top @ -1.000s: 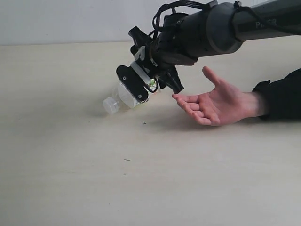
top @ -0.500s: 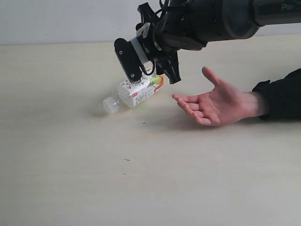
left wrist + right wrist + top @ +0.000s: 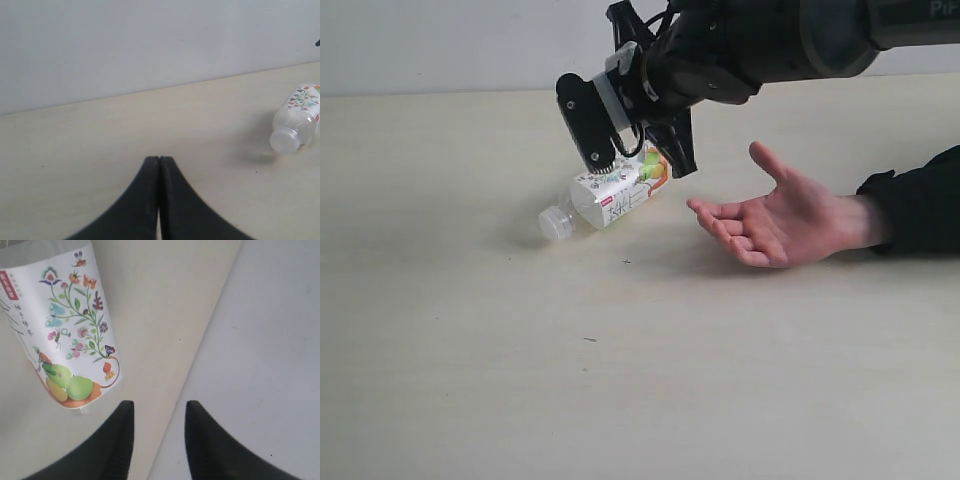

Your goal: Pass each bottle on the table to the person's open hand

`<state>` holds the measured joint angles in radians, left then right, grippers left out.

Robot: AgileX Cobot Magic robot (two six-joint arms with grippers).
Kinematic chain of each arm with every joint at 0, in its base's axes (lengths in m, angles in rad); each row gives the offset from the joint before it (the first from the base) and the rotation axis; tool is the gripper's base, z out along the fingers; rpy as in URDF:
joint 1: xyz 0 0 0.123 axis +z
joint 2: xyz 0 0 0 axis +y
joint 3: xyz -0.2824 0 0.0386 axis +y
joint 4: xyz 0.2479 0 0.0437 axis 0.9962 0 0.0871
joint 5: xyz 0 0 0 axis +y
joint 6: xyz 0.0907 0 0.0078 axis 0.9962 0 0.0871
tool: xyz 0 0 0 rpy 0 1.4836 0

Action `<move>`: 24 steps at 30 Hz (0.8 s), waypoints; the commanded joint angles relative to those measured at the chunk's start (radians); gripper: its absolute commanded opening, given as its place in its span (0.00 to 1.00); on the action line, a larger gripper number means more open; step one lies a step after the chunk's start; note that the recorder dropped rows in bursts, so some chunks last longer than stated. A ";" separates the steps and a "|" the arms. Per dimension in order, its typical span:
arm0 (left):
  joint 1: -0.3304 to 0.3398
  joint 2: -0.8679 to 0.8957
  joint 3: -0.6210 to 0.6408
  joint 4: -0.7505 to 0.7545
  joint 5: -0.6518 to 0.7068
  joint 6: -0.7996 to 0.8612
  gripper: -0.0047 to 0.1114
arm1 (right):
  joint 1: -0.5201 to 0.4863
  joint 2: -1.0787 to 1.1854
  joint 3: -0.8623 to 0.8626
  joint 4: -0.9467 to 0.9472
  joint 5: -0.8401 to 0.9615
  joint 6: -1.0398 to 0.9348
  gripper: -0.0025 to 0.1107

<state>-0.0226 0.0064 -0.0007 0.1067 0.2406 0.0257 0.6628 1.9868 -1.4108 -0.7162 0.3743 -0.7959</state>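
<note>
On the cream surface (image 3: 470, 380), far-middle zone: one bottle (image 3: 610, 198) lies on its side, clear, with a floral and orange label (image 3: 75, 335). Its white cap (image 3: 555, 223) points toward the left front; its base end points back toward the right.

Right claw (image 3: 638, 165): hangs from the dark arm (image 3: 790, 40), tips pointing down over the base end of the bottle. In the right wrist view its two fingers (image 3: 122, 420) stand a narrow gap apart with nothing between them. The label end of the bottle lies beside one finger, outside the gap. Contact between finger and bottle: cannot tell.

Open hand (image 3: 785, 225): right of the bottle, palm up, fingers spread toward it, thumb raised, black sleeve (image 3: 920, 205) at the picture's right edge. A clear gap of bare surface separates the fingertips from the bottle's base. Whether the back of the hand rests on the surface: cannot tell.

Left claw (image 3: 159, 162): fingers pressed together, holding nothing, high over bare surface, well apart from the bottle.

Room: wide bare surface in front of the bottle and to its left. The far edge of the surface meets a pale wall (image 3: 440, 45) behind the arm; a strip of surface lies between the bottle and that edge.
</note>
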 commanded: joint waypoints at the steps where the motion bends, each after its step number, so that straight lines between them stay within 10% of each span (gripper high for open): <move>1: 0.002 -0.006 0.001 -0.006 0.001 -0.002 0.05 | 0.001 -0.007 -0.004 0.058 -0.011 -0.032 0.47; 8: 0.002 -0.006 0.001 -0.006 0.001 -0.002 0.05 | 0.001 -0.011 -0.013 0.357 0.053 -0.124 0.63; 15: 0.002 -0.006 0.001 -0.006 0.001 -0.002 0.05 | 0.001 -0.011 -0.175 0.930 0.497 -0.238 0.63; 20: 0.002 -0.006 0.001 -0.006 0.004 -0.002 0.05 | 0.001 -0.011 -0.302 0.973 0.716 -0.077 0.63; 24: 0.002 -0.006 0.001 -0.006 0.004 -0.002 0.05 | 0.001 -0.011 -0.356 0.821 0.642 0.450 0.63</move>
<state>-0.0226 0.0064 -0.0007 0.1067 0.2406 0.0257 0.6628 1.9851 -1.7348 0.2040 1.0542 -0.6545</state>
